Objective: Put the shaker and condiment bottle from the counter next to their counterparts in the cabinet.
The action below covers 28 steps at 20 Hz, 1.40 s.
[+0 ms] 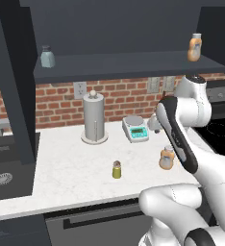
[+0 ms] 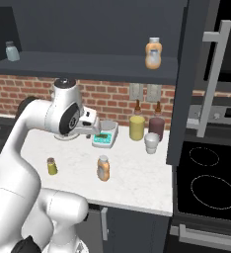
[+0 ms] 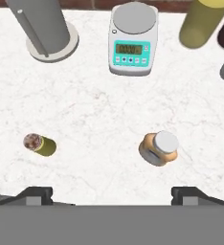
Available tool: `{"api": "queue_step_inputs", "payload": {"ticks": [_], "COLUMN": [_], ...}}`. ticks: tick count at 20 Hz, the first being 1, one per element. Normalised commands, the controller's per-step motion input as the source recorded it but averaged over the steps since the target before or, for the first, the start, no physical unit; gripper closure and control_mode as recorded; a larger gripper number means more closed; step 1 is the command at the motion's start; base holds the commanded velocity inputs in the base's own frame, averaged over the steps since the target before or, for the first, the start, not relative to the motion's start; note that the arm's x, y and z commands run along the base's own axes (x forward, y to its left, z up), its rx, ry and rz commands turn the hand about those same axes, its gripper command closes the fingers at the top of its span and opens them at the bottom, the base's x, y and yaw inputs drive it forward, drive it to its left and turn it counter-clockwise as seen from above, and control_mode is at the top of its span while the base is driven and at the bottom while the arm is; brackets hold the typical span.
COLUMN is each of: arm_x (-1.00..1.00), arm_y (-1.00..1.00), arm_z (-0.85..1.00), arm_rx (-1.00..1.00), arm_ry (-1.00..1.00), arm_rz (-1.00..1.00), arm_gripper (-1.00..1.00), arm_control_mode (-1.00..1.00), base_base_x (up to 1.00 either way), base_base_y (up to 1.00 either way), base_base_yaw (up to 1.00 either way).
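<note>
On the white marble worktop [image 1: 71,168] in the left base view, the shaker [image 1: 117,169] stands upright near the front, well apart from the condiment bottle [image 1: 167,158], which stands to its right, just left of the arm. Behind them are a grey paper-towel holder [image 1: 94,118] and a small scale [image 1: 135,128] against the brick wall. Up on the cabinet [image 1: 133,65] shelf, a pale blue-grey shaker [image 1: 47,56] sits at the left and an orange bottle [image 1: 194,47] at the right, far apart. From the right base view, the shaker [image 2: 52,166] is left of the condiment bottle [image 2: 103,168], both upright on the worktop [image 2: 132,173]; the scale [image 2: 105,134], a yellow bottle [image 2: 136,125], a dark bottle [image 2: 156,126] and a white cup [image 2: 151,143] stand behind. The shelf's orange bottle [image 2: 153,53] sits above them and the pale shaker [image 2: 11,51] far left. Looking down in the hand view, the tool [image 3: 111,195] is above the worktop [image 3: 99,110] with its tips spread wide and nothing between them. The shaker [image 3: 39,144] lies toward the left tip, the condiment bottle [image 3: 159,148] toward the right, neither touched. The scale [image 3: 132,38] and towel holder [image 3: 48,29] are farther off.
</note>
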Motion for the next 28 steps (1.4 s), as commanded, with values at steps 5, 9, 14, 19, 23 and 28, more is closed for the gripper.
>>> {"api": "queue_step_inputs", "payload": {"ticks": [5, 9, 14, 19, 23, 28], "arm_x": [-0.41, -0.34, -0.28, -0.08, 0.0, 0.0], "arm_y": [-0.62, -0.45, -0.28, -0.07, 0.0, 0.0], "arm_z": [-0.16, -0.26, -0.35, -0.27, -0.28, -0.24], "arm_rx": [0.03, 0.06, 0.01, 0.0, 0.0, 0.0], "arm_ry": [-0.09, 0.0, -0.05, -0.01, -0.02, -0.01], "arm_rz": [0.05, 0.04, 0.04, 0.03, 0.05, 0.11], "arm_gripper": [-1.0, -1.0, -1.0, -1.0, -1.0, -1.0], "arm_control_mode": [-1.0, -1.0, -1.0, -1.0, -1.0, -1.0], "base_base_x": [0.0, 0.0, 0.0, 0.0, 0.0, 0.0], "base_base_y": [0.0, 0.0, 0.0, 0.0, 0.0, 0.0], "base_base_yaw": [0.0, 0.0, 0.0, 0.0, 0.0, 0.0]}}
